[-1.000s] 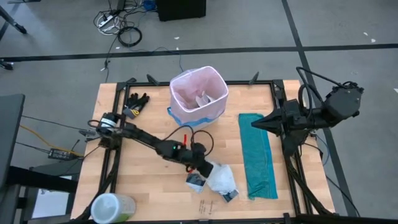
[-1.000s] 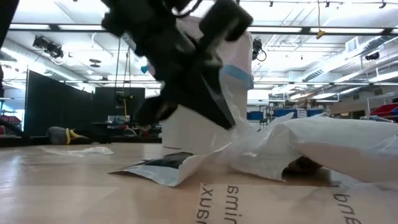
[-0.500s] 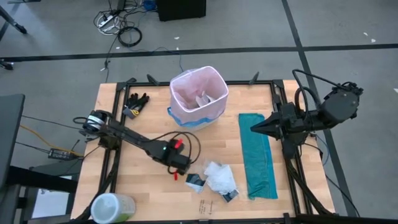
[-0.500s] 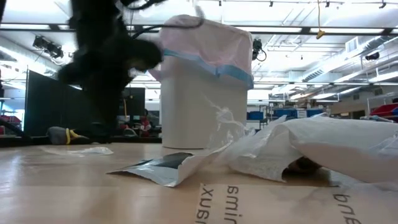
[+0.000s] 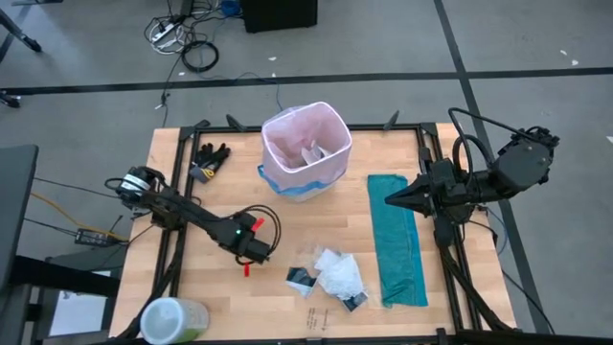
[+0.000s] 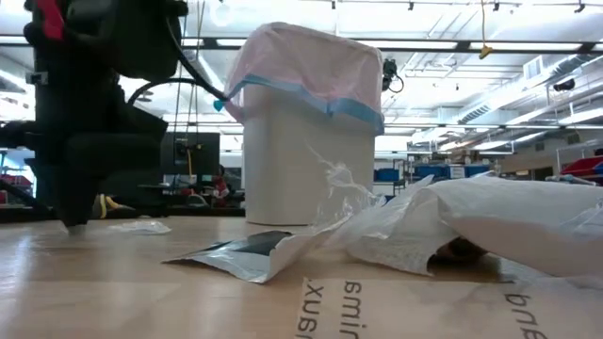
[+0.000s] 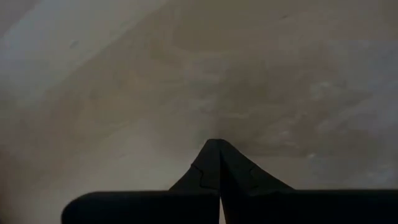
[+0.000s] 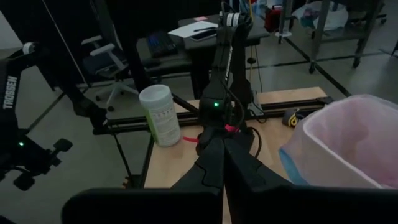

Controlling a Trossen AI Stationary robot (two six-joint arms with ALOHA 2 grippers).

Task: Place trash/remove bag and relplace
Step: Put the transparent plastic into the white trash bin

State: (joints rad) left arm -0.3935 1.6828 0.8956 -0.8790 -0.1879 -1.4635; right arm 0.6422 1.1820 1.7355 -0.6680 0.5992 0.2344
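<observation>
Left gripper [image 5: 255, 253] was pinched shut on nothing, over bare table left of the trash [image 5: 330, 278] pile, well short of the lined bin [image 5: 305, 149]. Right gripper [image 5: 393, 197] was shut too. Reaching like that, it'd probably just shove scraps around.

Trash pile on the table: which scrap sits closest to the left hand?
The small clear plastic scrap. It lies nearest the left hand, with the crumpled white wrapper and the dark packets farther right.
</observation>
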